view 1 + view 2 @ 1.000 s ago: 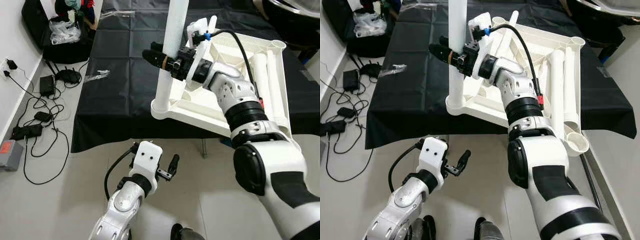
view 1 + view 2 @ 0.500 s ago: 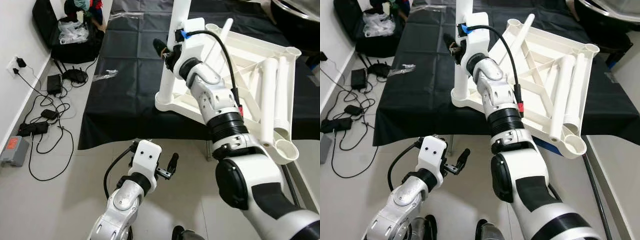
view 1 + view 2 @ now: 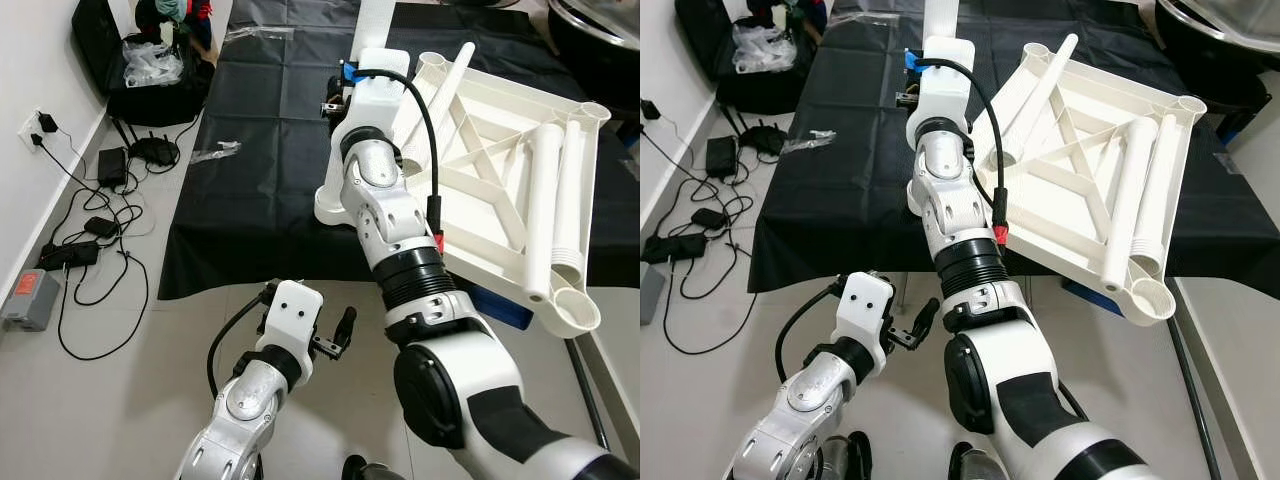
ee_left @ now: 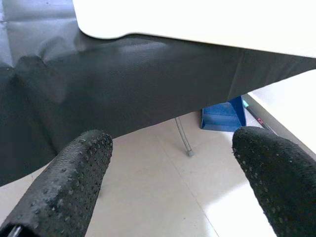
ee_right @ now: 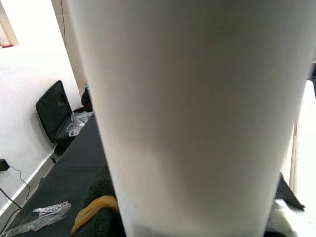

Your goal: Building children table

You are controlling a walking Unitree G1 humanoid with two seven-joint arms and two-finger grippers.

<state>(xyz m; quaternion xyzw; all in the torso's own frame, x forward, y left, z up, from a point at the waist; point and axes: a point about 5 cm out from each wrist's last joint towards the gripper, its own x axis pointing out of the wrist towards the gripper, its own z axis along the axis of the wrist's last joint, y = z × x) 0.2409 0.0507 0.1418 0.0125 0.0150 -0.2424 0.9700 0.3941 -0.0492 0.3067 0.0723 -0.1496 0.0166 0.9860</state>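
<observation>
1. Right gripper (image 3: 335, 100) clamps the upright white leg (image 3: 372, 25) at the upturned tabletop frame's (image 3: 500, 190) near-left corner, on the black-draped surface (image 3: 250, 150).
2. Left gripper (image 3: 335, 335) hangs low over the floor, jaws apart, holding nothing.

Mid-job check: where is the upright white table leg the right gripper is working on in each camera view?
Left eye view: upright white leg at top centre, behind the right wrist.
Right eye view: same leg at top, left of centre.
Right wrist view: the leg spans the picture, close up.
Left wrist view: leg not in it; white tabletop edge above.
Shared landmark: black cloth, also at.
</observation>
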